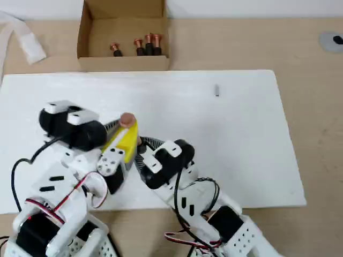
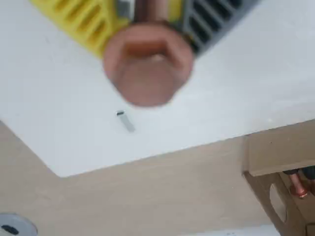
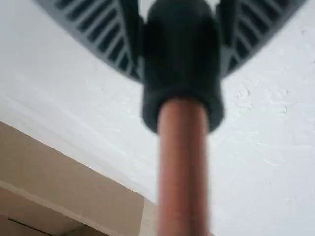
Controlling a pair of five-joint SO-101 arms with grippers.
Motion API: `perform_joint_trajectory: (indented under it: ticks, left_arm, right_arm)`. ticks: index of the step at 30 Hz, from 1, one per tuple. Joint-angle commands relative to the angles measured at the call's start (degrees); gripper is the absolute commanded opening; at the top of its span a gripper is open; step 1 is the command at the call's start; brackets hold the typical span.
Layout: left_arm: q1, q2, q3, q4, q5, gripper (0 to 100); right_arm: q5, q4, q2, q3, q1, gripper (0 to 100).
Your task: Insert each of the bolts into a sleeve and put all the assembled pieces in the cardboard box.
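Note:
A copper bolt (image 1: 127,119) with a hexagonal head (image 2: 147,61) is held above the white mat, and my left gripper (image 2: 147,14), one finger yellow and one grey, is shut on it just behind the head. My right gripper (image 3: 181,49) is shut on a black sleeve (image 3: 181,69). The bolt's copper shaft (image 3: 182,167) runs into the sleeve's open end. In the high view both grippers meet near the mat's middle, the right gripper (image 1: 140,143) just beside the yellow finger (image 1: 124,140). The cardboard box (image 1: 83,37) stands at the back left with several assembled pieces (image 1: 147,45) inside.
A white mat (image 1: 214,150) covers the wooden table. One small grey pin (image 1: 217,90) lies on the mat's far right part, also seen as the pin (image 2: 125,120) from the left wrist. A grey disc (image 1: 332,40) sits at the back right, white strips (image 1: 27,43) at the back left.

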Motion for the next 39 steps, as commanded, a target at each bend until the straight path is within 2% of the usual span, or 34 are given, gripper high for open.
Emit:
perform_joint_trajectory:
  ticks: [1,13,18,22,27,30,33,38,39]
  left_arm:
    - [1.1,0.6,0.9,0.4,0.5,1]
    - [1.1,0.2,2.4,0.6,0.4,3]
    - [-1.8,0.7,-1.6,9.0,1.8,17]
    - [-6.4,2.2,-3.9,11.9,3.4,18]
    - [-6.8,7.2,-11.1,19.8,3.0,20]
    - [-7.1,11.6,-18.0,23.3,3.0,20]
    - [-12.3,16.4,-23.9,24.4,2.9,18]
    - [-24.2,24.6,-26.4,24.4,-2.3,1]
    - [-25.5,25.7,-26.2,24.5,-3.6,0]
  right_arm:
    - [-0.6,-1.6,-5.4,-1.6,-0.7,0.9]
    - [-0.6,-1.6,-5.4,-1.7,-0.7,0.9]
    - [-0.6,-1.1,-5.2,-2.0,0.0,0.9]
    - [-0.6,-1.1,-5.2,-2.3,2.8,0.9]
    - [-0.6,-1.1,-4.8,-2.2,3.5,0.9]
    - [-0.7,-1.1,-4.8,-2.2,3.7,0.9]
    - [-1.1,-1.5,-4.5,-2.9,5.0,0.9]
    - [-1.9,-2.4,3.5,-10.5,8.9,0.9]
    - [-1.9,-3.4,6.5,-13.0,9.5,0.9]
